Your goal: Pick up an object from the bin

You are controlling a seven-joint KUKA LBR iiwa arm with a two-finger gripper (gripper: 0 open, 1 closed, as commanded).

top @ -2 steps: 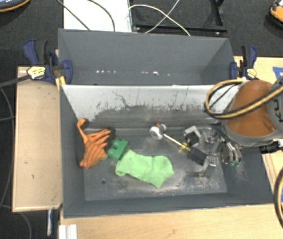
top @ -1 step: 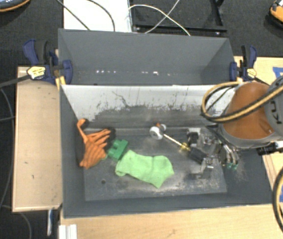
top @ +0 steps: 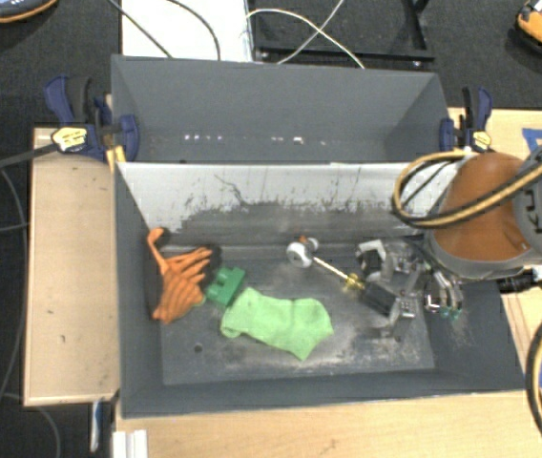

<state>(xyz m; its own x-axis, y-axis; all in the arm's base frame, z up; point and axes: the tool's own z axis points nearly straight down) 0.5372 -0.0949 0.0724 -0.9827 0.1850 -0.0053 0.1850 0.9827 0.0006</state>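
My gripper is low in the right part of the bin, just above the floor. A thin brass-coloured rod with a white round head lies slantwise in the middle of the bin. Its right end lies right beside the gripper; whether they touch I cannot tell. A light green crumpled cloth lies on the floor to the gripper's left, well apart from it.
A small dark green block lies at the cloth's upper left corner. An orange rubbery thing with several strands lies against the left wall. The arm's orange cover and cables hang over the bin's right rim.
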